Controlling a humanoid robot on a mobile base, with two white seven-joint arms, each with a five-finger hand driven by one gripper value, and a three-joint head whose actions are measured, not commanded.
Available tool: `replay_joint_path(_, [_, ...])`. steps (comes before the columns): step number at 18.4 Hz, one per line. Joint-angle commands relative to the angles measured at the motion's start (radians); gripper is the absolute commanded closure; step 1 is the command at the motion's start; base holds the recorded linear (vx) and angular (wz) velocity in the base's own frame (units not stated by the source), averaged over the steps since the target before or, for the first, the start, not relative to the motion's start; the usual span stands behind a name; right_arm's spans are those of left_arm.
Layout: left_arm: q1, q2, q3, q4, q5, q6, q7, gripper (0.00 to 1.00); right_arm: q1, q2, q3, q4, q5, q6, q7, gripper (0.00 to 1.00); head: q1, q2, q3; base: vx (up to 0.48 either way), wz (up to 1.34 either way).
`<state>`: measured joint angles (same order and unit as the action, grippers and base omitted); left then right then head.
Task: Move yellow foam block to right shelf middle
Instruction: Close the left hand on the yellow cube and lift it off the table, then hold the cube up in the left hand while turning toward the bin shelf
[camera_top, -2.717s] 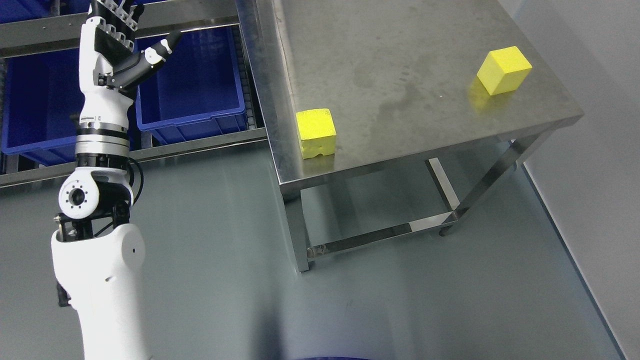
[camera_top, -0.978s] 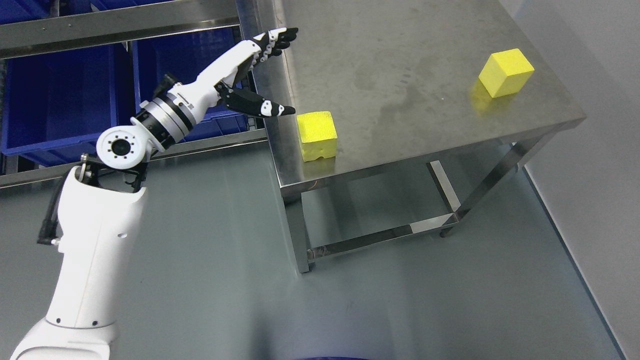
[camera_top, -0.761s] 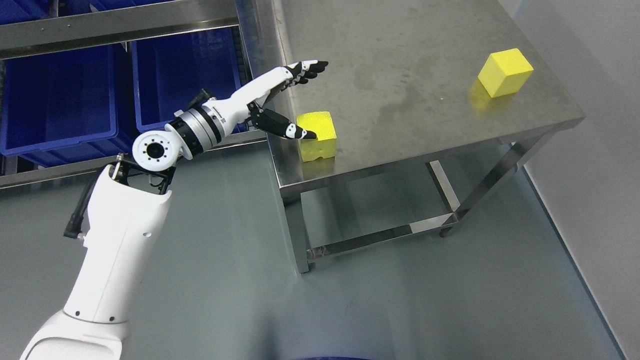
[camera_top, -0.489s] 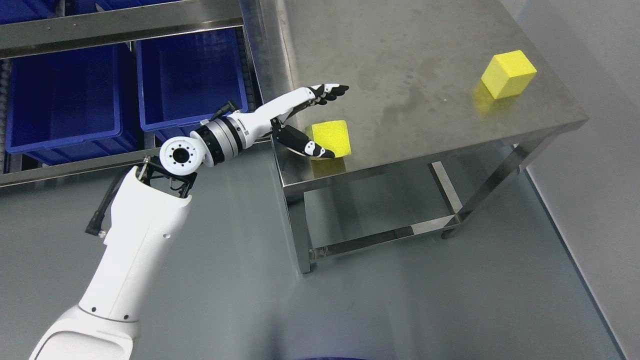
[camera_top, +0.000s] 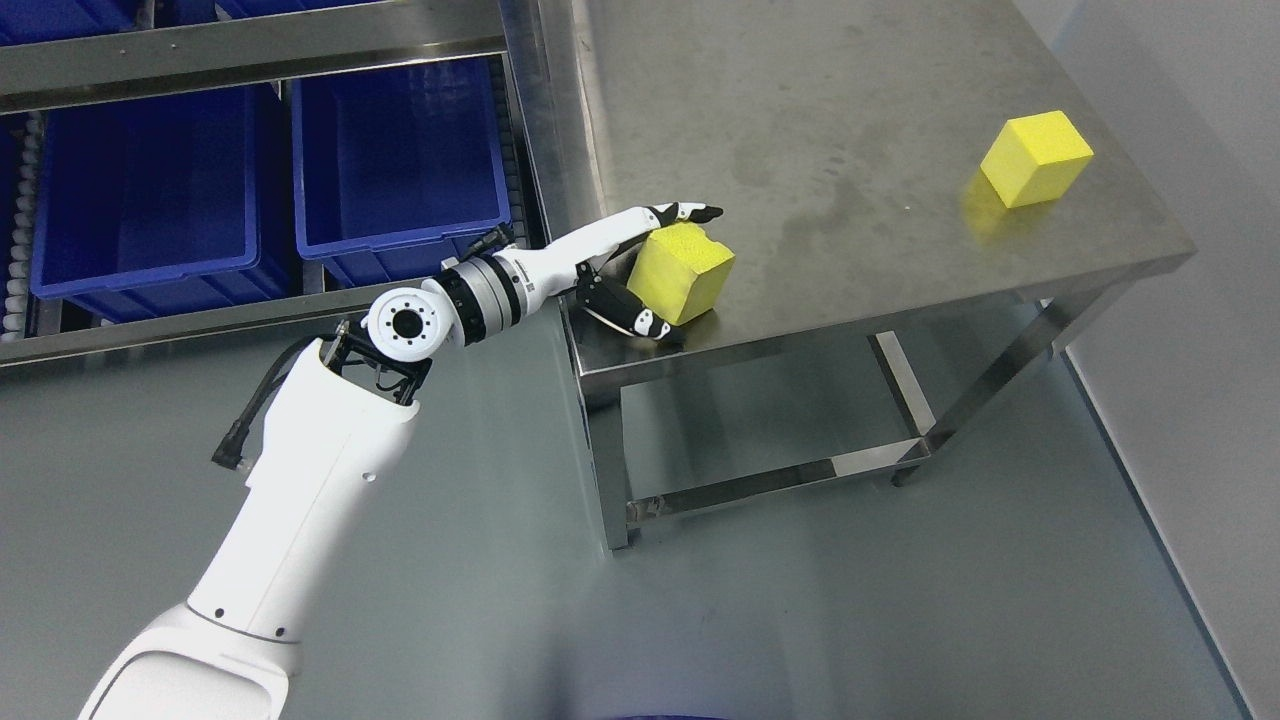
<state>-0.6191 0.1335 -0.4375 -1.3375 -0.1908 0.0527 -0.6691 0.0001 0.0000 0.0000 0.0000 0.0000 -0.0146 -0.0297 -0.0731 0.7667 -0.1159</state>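
A yellow foam block (camera_top: 678, 262) sits near the front left corner of the steel table (camera_top: 850, 110), turned at an angle. My left hand (camera_top: 693, 274) reaches in from the left and straddles it. The straight fingers (camera_top: 688, 212) lie along its far top edge and the thumb (camera_top: 640, 320) runs along its near side. The hand is open and touches the block without closing on it. A second yellow foam block (camera_top: 1035, 158) stands at the table's right edge. My right arm is out of view.
Two blue bins (camera_top: 400, 160) (camera_top: 140, 190) sit on a steel shelf rack (camera_top: 250, 45) left of the table. Grey floor lies below, and a light wall (camera_top: 1200, 150) runs close along the table's right side.
My left arm swung down from upright by the bins to the table and brought its open hand around the near block, which has turned. The camera has shifted slightly.
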Motion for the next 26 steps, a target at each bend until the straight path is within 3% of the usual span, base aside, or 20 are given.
replay_joint_path(1, [0.007, -0.075, 0.075, 0.047, 0.001, -0.007, -0.012, 0.31, 0.024, -0.017, -0.012, -0.017, 0.003, -0.005, 0.001, 0.0, 0.0, 0.0, 0.0, 0.008, 0.06])
replay_joint_path(4, [0.021, -0.116, 0.207, 0.055, 0.004, -0.134, -0.014, 0.62, 0.024, -0.017, -0.012, -0.017, 0.003, -0.005, 0.001, 0.0, 0.0, 0.0, 0.0, 0.01, 0.05])
replay_joint_path(7, [0.021, -0.116, 0.238, 0.054, 0.066, -0.204, -0.003, 0.75, 0.023, -0.017, -0.012, -0.017, 0.003, -0.005, 0.001, 0.0, 0.0, 0.0, 0.0, -0.003, 0.03])
replay_joint_path(12, [-0.007, -0.116, 0.255, 0.041, 0.301, -0.298, 0.144, 0.76, 0.024, -0.017, -0.012, -0.017, 0.003, -0.005, 0.001, 0.0, 0.0, 0.0, 0.0, 0.01, -0.05])
replay_joint_path(18, [-0.005, -0.116, 0.27, 0.038, 0.465, -0.528, 0.371, 0.76, 0.023, -0.017, -0.012, -0.017, 0.003, -0.005, 0.001, 0.0, 0.0, 0.0, 0.0, -0.003, 0.13])
replay_joint_path(22, [0.005, -0.116, 0.331, -0.011, 0.467, -0.537, 0.531, 0.76, 0.023, -0.017, -0.012, -0.017, 0.003, -0.005, 0.001, 0.0, 0.0, 0.0, 0.0, 0.035, 0.43])
replay_joint_path(26, [0.062, -0.116, 0.401, -0.119, 0.467, -0.478, 0.551, 0.77, 0.024, -0.017, -0.012, -0.017, 0.003, -0.005, 0.001, 0.0, 0.0, 0.0, 0.0, 0.113, 0.7])
